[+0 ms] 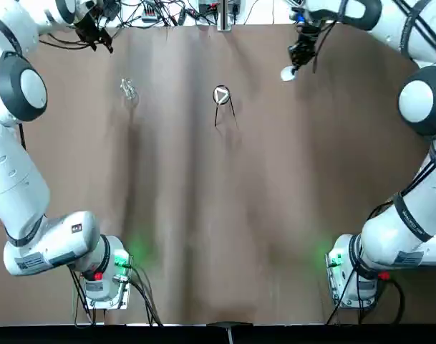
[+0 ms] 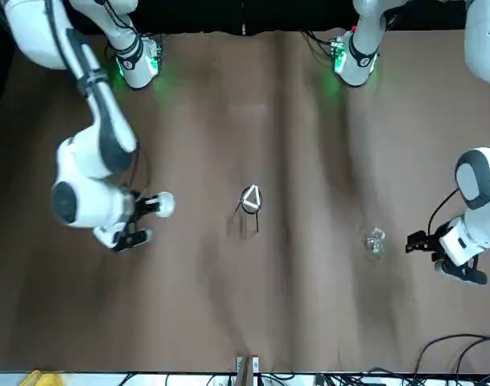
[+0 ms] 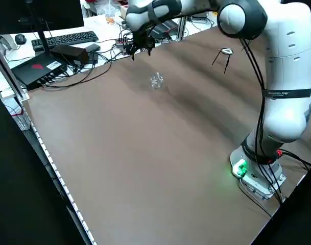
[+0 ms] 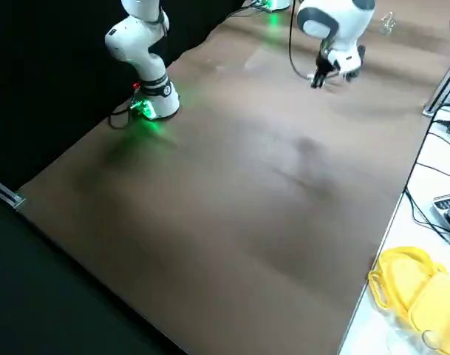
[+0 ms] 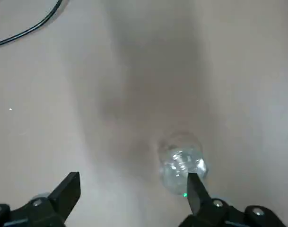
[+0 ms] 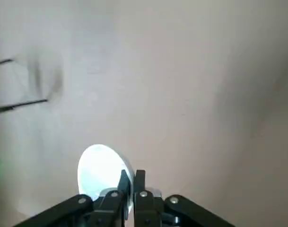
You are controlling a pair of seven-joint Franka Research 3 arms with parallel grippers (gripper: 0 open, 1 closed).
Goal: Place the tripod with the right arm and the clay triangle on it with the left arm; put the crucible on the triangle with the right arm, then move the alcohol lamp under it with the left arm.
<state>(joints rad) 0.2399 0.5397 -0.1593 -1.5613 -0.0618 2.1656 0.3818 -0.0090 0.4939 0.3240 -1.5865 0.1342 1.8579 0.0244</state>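
Observation:
The black tripod [image 1: 223,109] stands at the far middle of the table, with the white clay triangle [image 1: 221,94] lying on its ring. The same triangle [image 2: 251,196] shows in the front view. To the tripod's right, my right gripper [image 1: 295,63] is shut on the rim of the white crucible [image 1: 288,73]. In the right wrist view its fingers pinch the crucible's [image 6: 100,171] edge. The clear alcohol lamp [image 1: 127,88] stands left of the tripod. My left gripper [image 1: 96,34] is open at the far left edge, apart from the lamp [image 5: 181,165].
Cables and equipment [image 1: 157,12] lie along the table's far edge. A keyboard and black boxes [image 3: 58,48] sit beyond the robot's left side. A yellow object [image 4: 413,285] rests off the table's far edge. Both arm bases [image 1: 107,276] stand at the near edge.

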